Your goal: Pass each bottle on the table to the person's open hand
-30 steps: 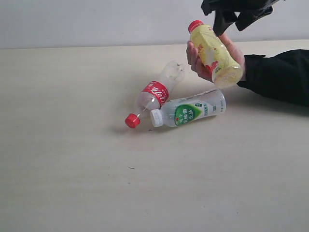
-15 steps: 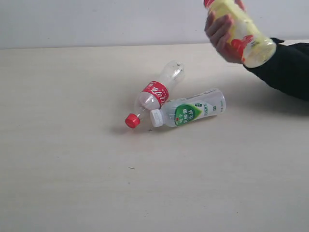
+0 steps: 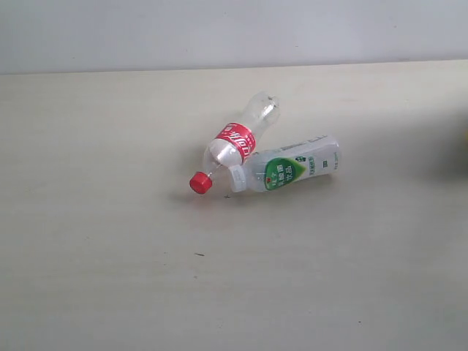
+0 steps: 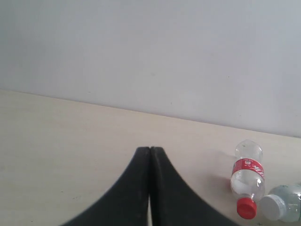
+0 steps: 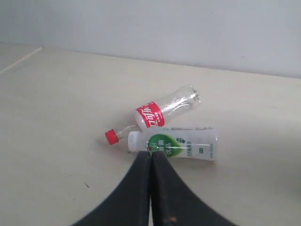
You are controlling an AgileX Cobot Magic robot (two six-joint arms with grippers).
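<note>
1. Now two bottles lie on their sides near the middle of the table (image 3: 110, 278).
2. One is the red-label bottle (image 3: 235, 141). It is see-through. Its red cap (image 3: 200, 182) points to the near left in the exterior view.
3. Next to it is the green-label bottle (image 3: 289, 170). Its white cap (image 3: 237, 178) sits right by the neck of the red-label bottle, and the two seem to touch there.
4. Their bottoms point away from each other, so the two bottles make a V shape.
5. The left gripper (image 4: 150, 151) has its two black fingers pressed flat together. Nothing is between them. It is over the bare table, well apart from the bottles, which show at one side of the left wrist view.
6. The right gripper (image 5: 151, 155) also has its fingers pressed tight together, and it holds nothing. In the right wrist view its tip lines up with the cap end of the green-label bottle. I cannot tell how high it hangs.
7. Behind the table stands a plain pale grey wall (image 3: 219, 29).
</note>
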